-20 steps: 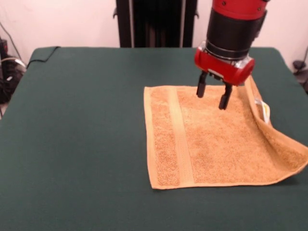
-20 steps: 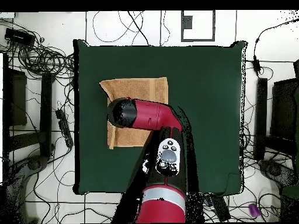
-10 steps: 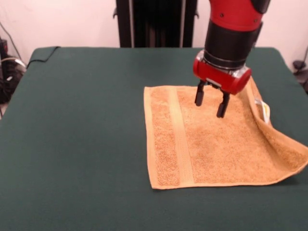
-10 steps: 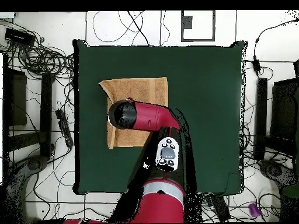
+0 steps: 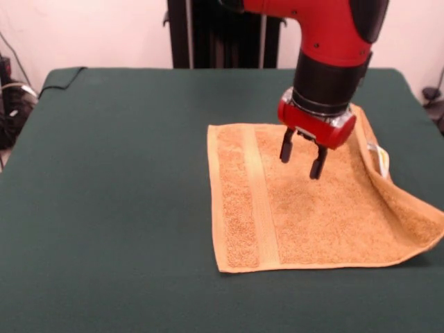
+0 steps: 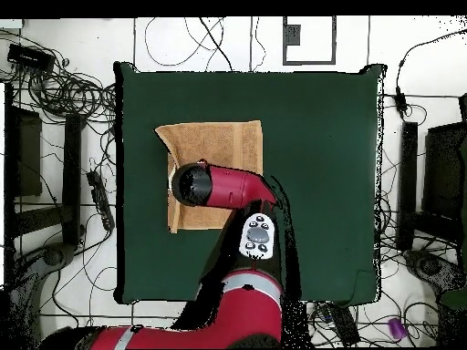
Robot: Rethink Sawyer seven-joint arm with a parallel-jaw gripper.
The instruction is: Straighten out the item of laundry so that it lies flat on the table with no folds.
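Green surface, towel lying right of centre in front view, right edge folded over with white label showing. End effector just above towel, 2 fingers apart, holding nothing.

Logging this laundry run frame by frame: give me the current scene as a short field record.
towel: orange-tan, mostly spread on the table, its right edge folded over, white label showing
fold: right side in front view
gripper: open, empty, hanging over the towel's far middle
table: dark green
task status: not yet flat
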